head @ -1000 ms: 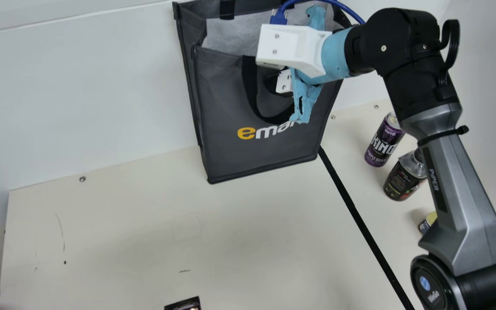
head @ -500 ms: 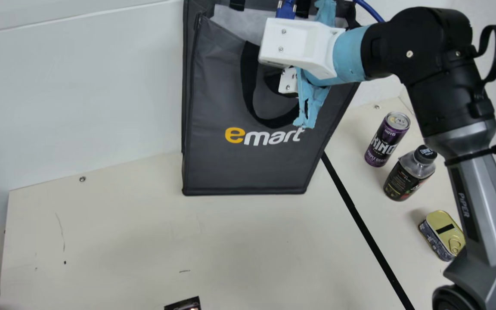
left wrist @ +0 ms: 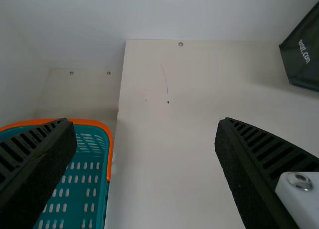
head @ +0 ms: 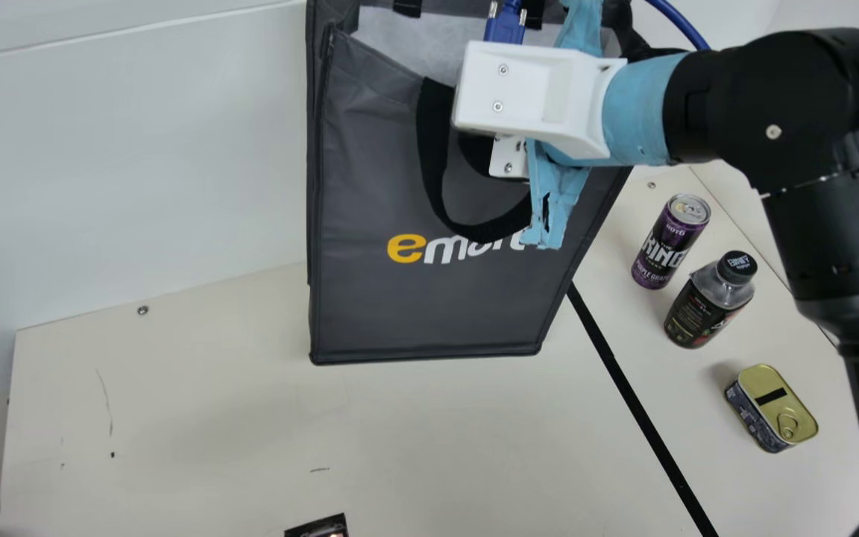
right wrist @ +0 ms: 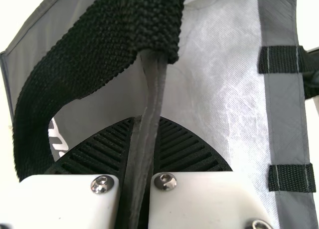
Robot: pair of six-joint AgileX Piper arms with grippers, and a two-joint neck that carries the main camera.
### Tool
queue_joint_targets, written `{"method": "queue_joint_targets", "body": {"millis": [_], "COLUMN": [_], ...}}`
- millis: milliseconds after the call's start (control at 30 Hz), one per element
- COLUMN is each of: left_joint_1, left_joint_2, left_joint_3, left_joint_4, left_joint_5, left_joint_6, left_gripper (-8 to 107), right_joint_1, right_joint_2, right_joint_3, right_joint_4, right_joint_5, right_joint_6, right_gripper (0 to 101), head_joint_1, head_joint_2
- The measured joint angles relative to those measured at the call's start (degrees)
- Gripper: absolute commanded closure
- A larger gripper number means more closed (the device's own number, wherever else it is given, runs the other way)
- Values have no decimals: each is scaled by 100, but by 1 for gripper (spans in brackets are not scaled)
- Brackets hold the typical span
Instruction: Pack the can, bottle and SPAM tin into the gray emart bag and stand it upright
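The tall gray fabric emart bag [head: 414,313] could topple if the right gripper [right wrist: 147,123] – clamped on its rim – releases off-balance. Main view puts the slim purple can [head: 669,242], black-capped clear bottle [head: 709,302] and gold-topped tin [head: 771,409] at three to four o'clock from it; left wrist view adds a teal plastic basket [left wrist: 108,159] – left gripper [left wrist: 144,123] wide.

Your right claw [head: 508,158] has its two black ribbed fingers [right wrist: 192,151] closed on the gray edge [right wrist: 149,107] of the bag [right wrist: 102,114], which runs up between them. Past the fingertips, a black woven handle [right wrist: 107,37] crosses that edge and curves down outside the gray panel, beside part of some white lettering [right wrist: 58,138]. On the other side you see the pale lining [right wrist: 214,89] and, across it, a gray border [right wrist: 283,124] with two black strap pieces [right wrist: 280,59] stitched on.
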Motion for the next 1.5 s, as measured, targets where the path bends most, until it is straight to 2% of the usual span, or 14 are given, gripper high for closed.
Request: {"method": "queue_joint_targets", "body": {"millis": [767, 1167, 1500], "left_joint_1": [0, 0, 0], "left_joint_2": [0, 0, 0], "left_joint_3": [0, 0, 0], "left_joint_4": [0, 0, 0], "left_joint_5": [0, 0, 0], "left_joint_6": [0, 0, 0], "left_gripper": [9, 9, 9], "right_joint_1": [752, 1246, 1786], "right_joint_2": [-1098, -1479, -1643], "right_joint_3": [853, 1436, 1897], "right_joint_4": [-543, -797, -1097], "right_joint_5": [0, 8, -7], "right_joint_6": [-32, 285, 787], "right_gripper": [101, 101, 101], "head_joint_1": [0, 0, 0], "head_joint_2": [-9, 0, 0]}}
